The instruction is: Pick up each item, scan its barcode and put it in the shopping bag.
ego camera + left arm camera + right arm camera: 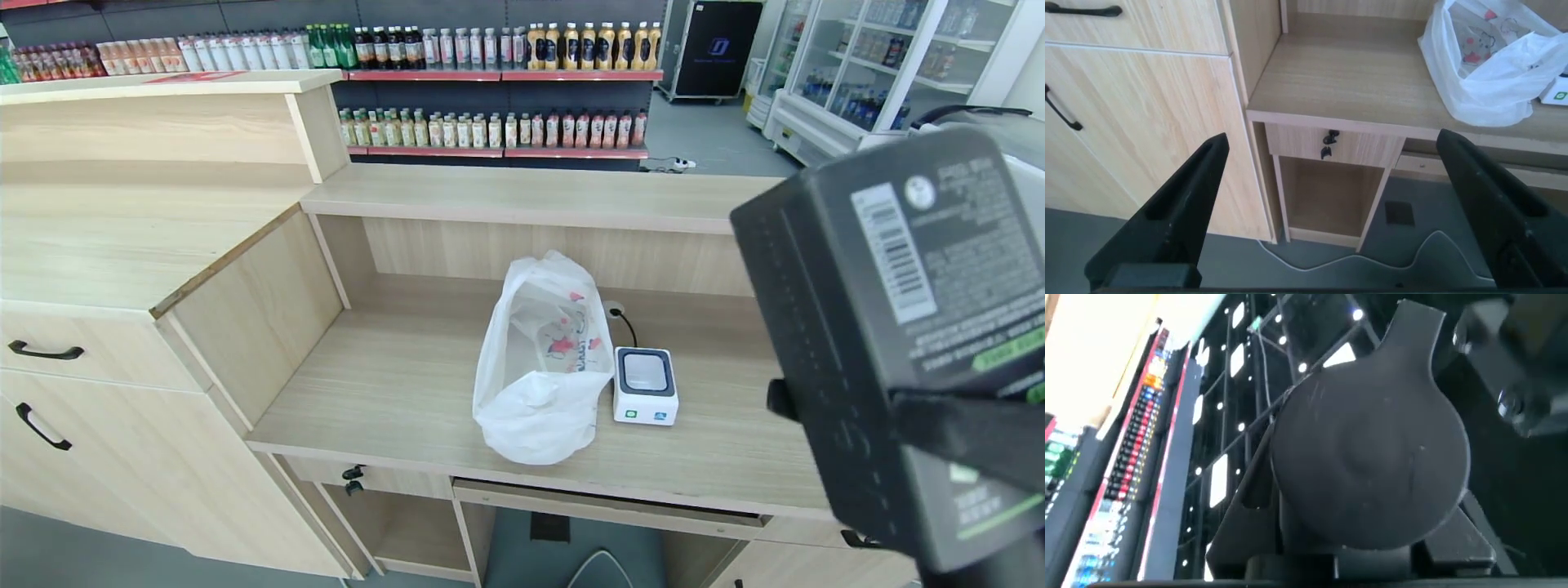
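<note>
The right gripper [1351,539] is clamped on a black box [898,327], held high over the counter's [392,384] right end with its long axis steeply tilted and its barcode label [890,253] facing up, away from the scanner [645,384]. The scanner sits mid-counter, below and to the left of the box, just beside the open shopping bag [543,359], so the label probably needs turning downward. The left gripper [1331,212], fingers wide apart, hangs off the counter's front left corner, farther from the scanner.

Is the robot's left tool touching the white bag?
Apart. The left wrist view shows the left tool open, low before the desk, with the shopping bag up on top.
</note>
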